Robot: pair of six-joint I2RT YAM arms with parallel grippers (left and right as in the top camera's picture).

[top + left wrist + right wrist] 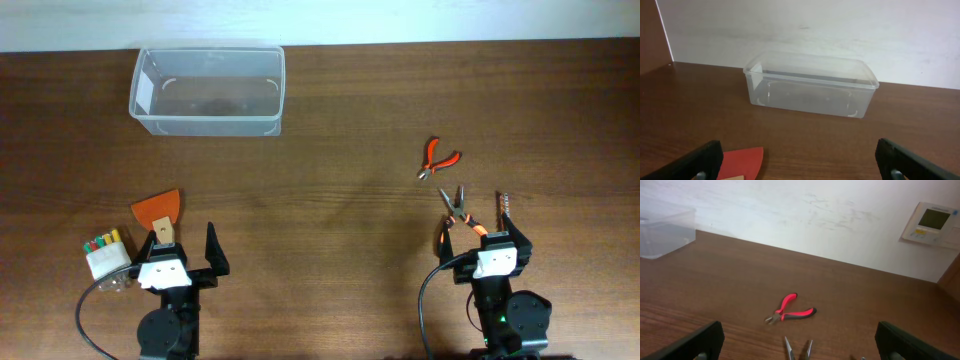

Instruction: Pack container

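The container (210, 122), a clear rectangular tub, stands at the back left with nothing visible inside; it is also straight ahead in the left wrist view (810, 92) and at the far left edge of the right wrist view (665, 230). My left gripper (181, 248) is open near the front edge, with an orange scraper (158, 212) by its left finger. The scraper blade (742, 161) lies just inside the left fingertip of that gripper (801, 167). My right gripper (487, 238) is open at the front right, holding nothing. Orange needle-nose pliers (460, 212) lie just ahead of it.
Red-handled cutters (438, 157) lie beyond the pliers, mid-table in the right wrist view (790, 311). A thin tool (503, 208) lies beside the pliers. A small clear case of coloured bits (105, 255) sits at the front left. A white wall runs behind the table.
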